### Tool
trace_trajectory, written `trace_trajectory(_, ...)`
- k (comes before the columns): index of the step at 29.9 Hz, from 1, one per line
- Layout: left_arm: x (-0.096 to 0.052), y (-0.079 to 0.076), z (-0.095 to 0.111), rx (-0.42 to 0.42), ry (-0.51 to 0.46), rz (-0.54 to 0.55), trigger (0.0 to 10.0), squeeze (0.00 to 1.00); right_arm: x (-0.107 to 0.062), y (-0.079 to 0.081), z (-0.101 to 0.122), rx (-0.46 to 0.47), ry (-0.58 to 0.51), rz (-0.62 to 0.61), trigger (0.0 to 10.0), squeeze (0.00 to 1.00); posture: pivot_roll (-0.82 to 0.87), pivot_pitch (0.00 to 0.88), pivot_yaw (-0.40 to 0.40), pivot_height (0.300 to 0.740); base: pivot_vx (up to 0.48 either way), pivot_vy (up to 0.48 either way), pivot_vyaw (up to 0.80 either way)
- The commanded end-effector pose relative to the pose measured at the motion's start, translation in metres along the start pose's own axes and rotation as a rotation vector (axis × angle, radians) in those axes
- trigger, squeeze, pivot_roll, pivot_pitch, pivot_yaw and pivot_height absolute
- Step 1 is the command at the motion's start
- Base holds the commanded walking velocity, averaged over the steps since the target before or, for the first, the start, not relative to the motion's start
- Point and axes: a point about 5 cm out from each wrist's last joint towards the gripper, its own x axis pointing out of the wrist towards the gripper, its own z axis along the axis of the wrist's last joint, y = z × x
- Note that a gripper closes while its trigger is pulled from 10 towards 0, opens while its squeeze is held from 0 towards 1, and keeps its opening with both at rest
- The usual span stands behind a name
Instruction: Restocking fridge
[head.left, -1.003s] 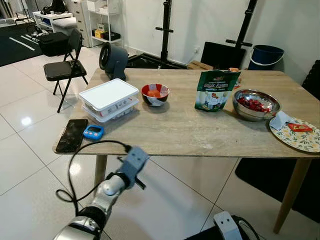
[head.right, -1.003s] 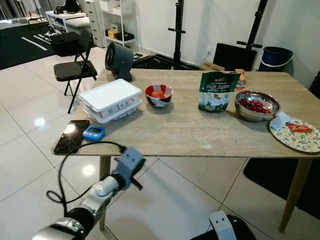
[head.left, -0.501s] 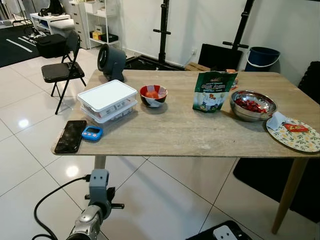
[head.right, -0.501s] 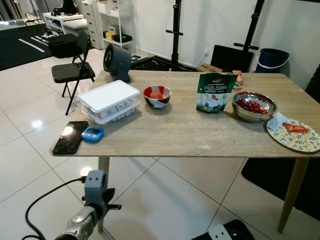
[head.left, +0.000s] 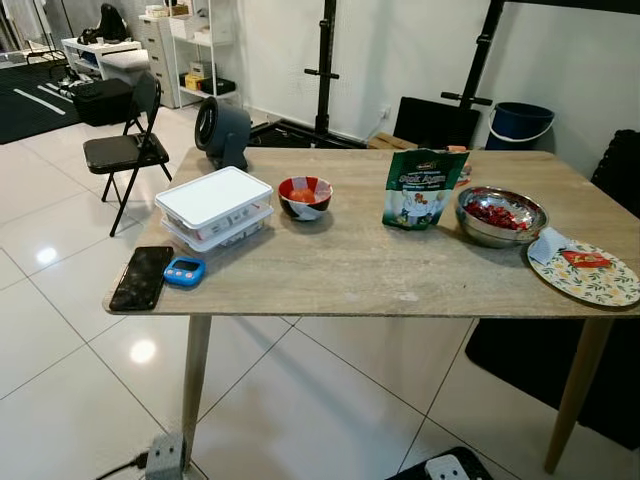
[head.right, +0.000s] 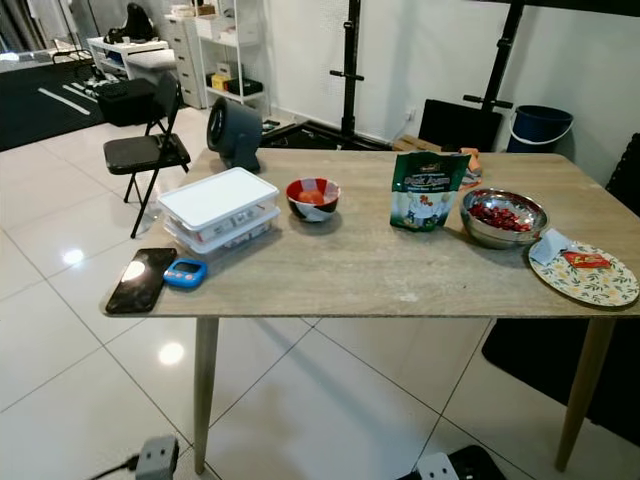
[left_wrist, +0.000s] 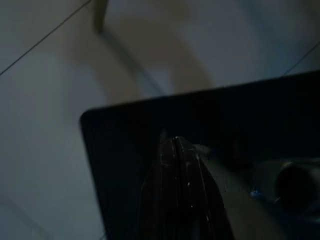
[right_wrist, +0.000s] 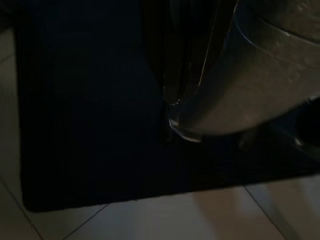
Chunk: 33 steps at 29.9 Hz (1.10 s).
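Note:
On the wooden table (head.left: 350, 270) stand a white lidded container (head.left: 214, 205), a red bowl of tomatoes (head.left: 305, 196), a green snack bag (head.left: 420, 188), a steel bowl of red fruit (head.left: 500, 214) and a floral plate (head.left: 592, 275) with a red packet. My left arm (head.left: 165, 460) hangs low by the table's front left leg. In the left wrist view, my left gripper (left_wrist: 176, 144) is shut on nothing above a black mat. My right arm (head.left: 440, 468) hangs idle at the lower edge. My right gripper (right_wrist: 170, 107) is very dark, over a black mat.
A black phone (head.left: 142, 277) and blue timer (head.left: 185, 270) lie at the table's front left corner. A grey fan (head.left: 222, 130) sits at the back left. A folding chair (head.left: 125, 150) stands further left on white tiles. A blue bucket (head.left: 520, 122) stands behind.
My left arm has dropped from just under the table's front edge down to the bottom of the view. The head camera has tilted slightly.

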Motion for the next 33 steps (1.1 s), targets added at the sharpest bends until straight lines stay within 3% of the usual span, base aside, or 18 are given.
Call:
trace_trajectory(1,-0.002,0.008,-0.003,0.0,0.018,0.033,10.0,0.0,0.001,0.001,0.008,0.066,-0.052,0.007,10.0,0.0,-0.04,0.0,-0.024,0.74,0.0,0.0,0.0)
trace_trajectory(6,-0.005,0.016,-0.01,0.006,0.031,0.073,10.0,0.0,0.001,0.002,0.005,0.137,-0.065,0.002,10.0,0.0,-0.05,0.0,-0.014,0.74,0.0,0.0,0.0)
trace_trajectory(11,-0.005,0.022,0.003,0.006,-0.017,0.116,10.0,0.0,-0.002,0.005,-0.011,0.158,-0.042,-0.003,10.0,0.0,-0.06,0.0,-0.018,0.74,0.0,0.0,0.0)
trace_trajectory(22,-0.003,0.025,0.02,0.016,-0.071,0.16,10.0,0.0,-0.006,0.001,-0.023,0.113,0.017,0.007,10.0,0.0,-0.02,0.0,-0.045,0.74,0.0,0.0,0.0)
trace_trajectory(24,-0.006,0.025,0.003,0.149,-0.02,0.154,10.0,0.0,-0.007,-0.007,-0.02,0.098,0.029,-0.014,10.0,0.0,0.03,0.005,-0.054,0.74,0.0,0.0,0.0)
trace_trajectory(25,-0.006,0.025,0.003,0.149,-0.02,0.154,10.0,0.0,-0.007,-0.007,-0.02,0.098,0.029,-0.014,10.0,0.0,0.03,0.005,-0.054,0.74,0.0,0.0,0.0)
trace_trajectory(26,-0.01,0.028,-0.016,0.178,0.025,0.156,10.0,0.0,-0.007,-0.009,-0.017,0.086,0.029,-0.019,10.0,0.0,0.04,0.024,-0.062,0.74,0.0,0.0,0.0)
trace_trajectory(32,-0.018,0.029,-0.045,0.179,0.089,0.155,10.0,0.0,-0.007,-0.01,-0.016,0.093,0.021,-0.023,10.0,0.0,0.05,0.048,-0.088,0.74,0.0,0.0,0.0)
trace_trajectory(33,-0.02,0.024,-0.059,0.197,0.126,0.148,10.0,0.0,-0.01,-0.015,-0.02,0.064,0.037,-0.034,10.0,0.0,0.03,0.065,-0.099,0.74,0.0,0.0,0.0)
